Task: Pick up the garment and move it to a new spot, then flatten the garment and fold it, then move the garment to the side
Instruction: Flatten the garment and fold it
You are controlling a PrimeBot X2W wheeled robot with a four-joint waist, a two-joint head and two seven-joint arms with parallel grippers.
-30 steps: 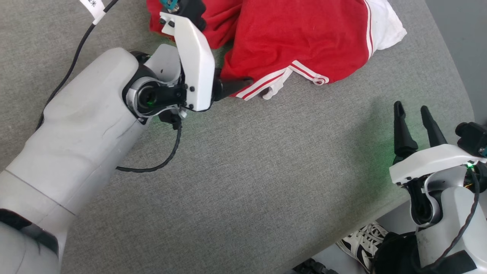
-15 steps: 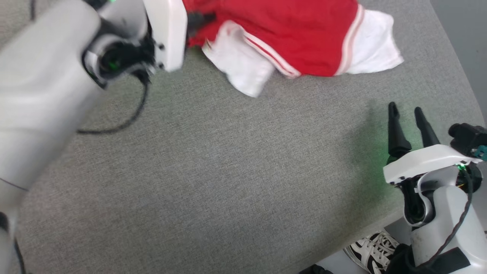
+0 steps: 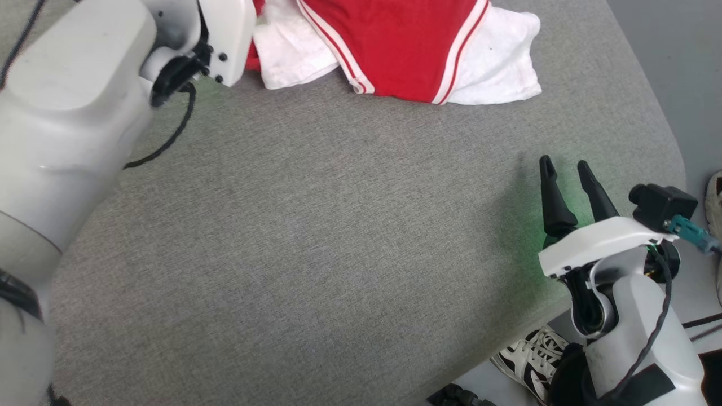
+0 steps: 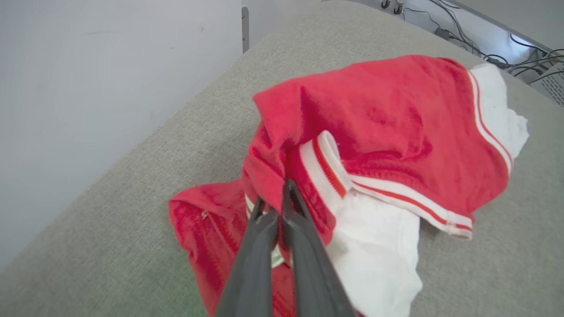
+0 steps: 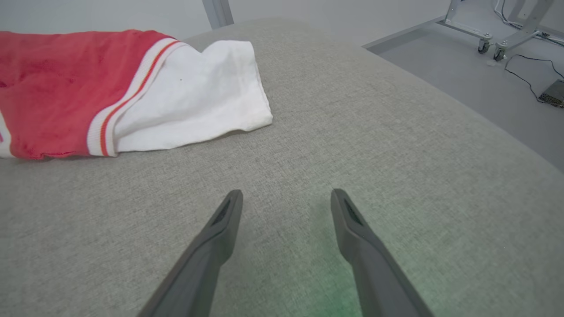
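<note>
The garment, bright red with white sleeve panels and striped trim, lies bunched at the top of the head view on the grey padded table. In the left wrist view my left gripper is shut on a red fold of the garment beside the striped trim, and part of the cloth hangs from it. My left forearm fills the upper left of the head view. My right gripper stands open over bare table at the lower right, well clear of the garment's white sleeve.
The table's rounded right edge runs close to my right gripper. A black-and-white shoe sits on the floor below the edge. A black cable hangs from my left wrist. Cables and a wall lie beyond the table.
My left gripper has pulled the garment up and to the left, lifting its edge so a white sleeve unfolded. The head view has shifted; the right gripper stays open.
</note>
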